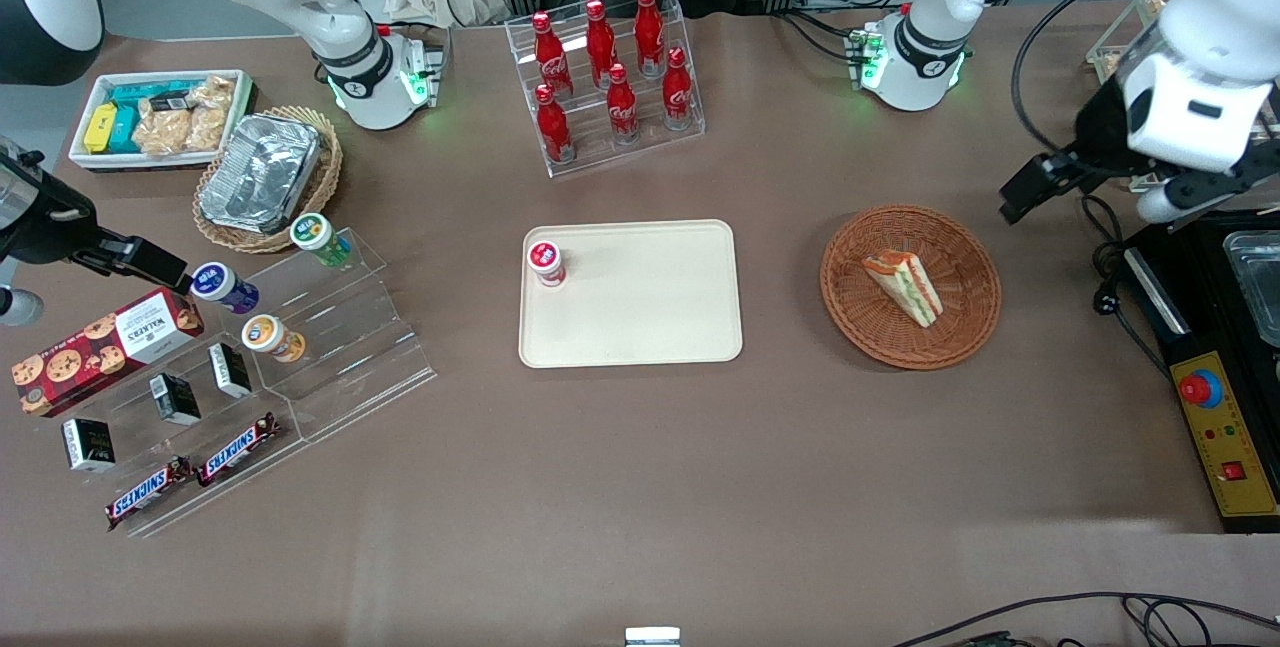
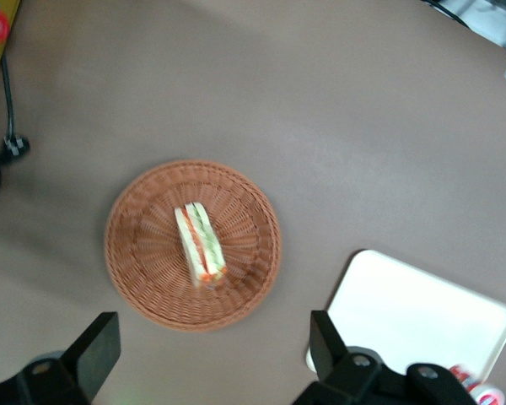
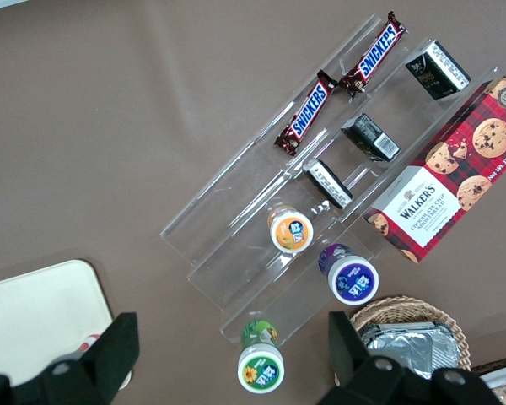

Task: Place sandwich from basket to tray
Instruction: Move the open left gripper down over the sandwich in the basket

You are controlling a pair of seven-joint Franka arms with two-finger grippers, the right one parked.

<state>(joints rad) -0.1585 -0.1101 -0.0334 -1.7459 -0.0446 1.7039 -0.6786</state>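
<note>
The sandwich (image 1: 903, 288) is a white bread wedge with red, orange and green filling. It lies in the middle of the round reddish-brown wicker basket (image 1: 850, 327). Both also show in the left wrist view, the sandwich (image 2: 201, 242) on the basket (image 2: 143, 278). The cream tray (image 1: 640, 317) lies flat beside the basket, toward the parked arm's end, and also shows in the left wrist view (image 2: 405, 312). My left gripper (image 1: 1015, 202) hangs open and empty above the table, beside the basket toward the working arm's end. In the wrist view the gripper (image 2: 211, 350) is apart from the basket's rim.
A small red-lidded cup (image 1: 546, 262) stands on a corner of the tray. A rack of red cola bottles (image 1: 610, 77) stands farther from the camera. A black control box (image 1: 1215, 427) and a cable (image 1: 1105, 302) lie near the working arm. A clear snack stand (image 1: 300, 347) sits toward the parked arm's end.
</note>
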